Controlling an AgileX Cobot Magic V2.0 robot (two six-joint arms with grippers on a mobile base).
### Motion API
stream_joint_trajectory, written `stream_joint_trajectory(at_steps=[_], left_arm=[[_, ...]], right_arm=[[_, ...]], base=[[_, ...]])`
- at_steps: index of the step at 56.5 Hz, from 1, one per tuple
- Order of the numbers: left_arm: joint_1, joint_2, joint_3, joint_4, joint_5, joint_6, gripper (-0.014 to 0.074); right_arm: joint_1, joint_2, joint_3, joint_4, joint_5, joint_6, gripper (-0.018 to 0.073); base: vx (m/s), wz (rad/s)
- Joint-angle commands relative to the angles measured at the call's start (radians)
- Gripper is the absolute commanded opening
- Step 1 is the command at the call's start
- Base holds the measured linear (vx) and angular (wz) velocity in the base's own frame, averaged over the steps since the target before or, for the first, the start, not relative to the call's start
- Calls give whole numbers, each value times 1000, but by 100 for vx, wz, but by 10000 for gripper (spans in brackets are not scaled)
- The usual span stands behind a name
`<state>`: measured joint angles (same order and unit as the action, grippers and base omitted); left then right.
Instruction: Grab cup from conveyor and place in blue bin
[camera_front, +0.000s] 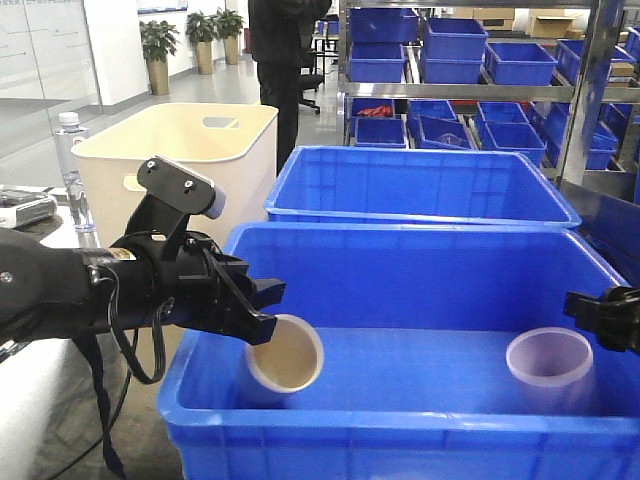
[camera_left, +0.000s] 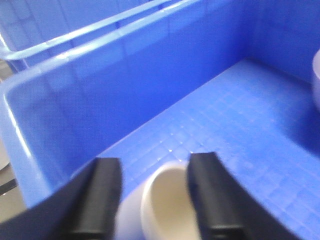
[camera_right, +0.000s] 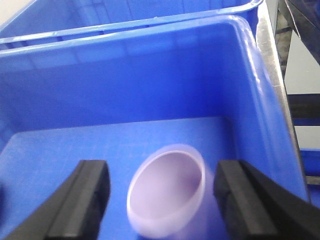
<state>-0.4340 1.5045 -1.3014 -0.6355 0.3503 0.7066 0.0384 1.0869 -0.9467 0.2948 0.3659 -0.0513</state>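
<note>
The blue bin (camera_front: 400, 440) fills the foreground, and both grippers are over it. My left gripper (camera_front: 262, 308) reaches in from the left with its jaws apart. A cream cup (camera_front: 285, 352) lies tilted just under its fingertips, mouth toward the camera. In the left wrist view the cream cup (camera_left: 170, 205) shows between and behind the two fingers. My right gripper (camera_front: 600, 315) is at the right rim, open. A lilac cup (camera_front: 548, 362) sits tilted in the bin below it. In the right wrist view the lilac cup (camera_right: 167, 192) has a gap on both sides. The conveyor is out of view.
A second blue crate (camera_front: 420, 185) stands behind the bin and a cream tub (camera_front: 180, 140) to its back left. A water bottle (camera_front: 70, 165) stands at the left. Shelves of small blue bins (camera_front: 480, 60) and a standing person (camera_front: 280, 60) are behind.
</note>
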Motion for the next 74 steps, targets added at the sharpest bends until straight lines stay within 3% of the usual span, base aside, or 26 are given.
stream_joint_trajectory(at_steps=[1, 8, 13, 22, 32, 35, 44, 59, 74], left_arm=[[-6, -40, -42, -29, -68, 1, 578], [-6, -52, -42, -29, -66, -1, 581], [-6, -88, -42, -29, -52, -40, 533], [-5, -207, -42, -14, 24, -77, 321], [-3, -363, -42, 130, 211, -85, 50], [-3, -403, -35, 139, 270, -96, -9], [-3, -550, 77, 138, 238, -144, -7], [-3, -881, 432, 126, -126, -305, -3], [-3, -1052, 605, 129, -138, -308, -3]], right_arm=[[-3, -17, -29, 1, -85, -7, 549], [-3, -17, -29, 1, -85, -7, 550], [-3, -17, -29, 1, -84, -7, 550], [-3, -17, -29, 1, -83, -7, 550], [-3, -17, -29, 1, -83, -7, 550], [-3, -17, -29, 1, -83, -7, 550], [-3, -17, -29, 1, -83, -7, 550], [-3, -17, -29, 1, -83, -7, 550], [-3, -17, -29, 1, -83, -7, 550]], base=[[0, 0], [0, 0], [0, 0], [0, 0], [0, 0], [0, 0], [0, 0], [0, 0], [0, 0]])
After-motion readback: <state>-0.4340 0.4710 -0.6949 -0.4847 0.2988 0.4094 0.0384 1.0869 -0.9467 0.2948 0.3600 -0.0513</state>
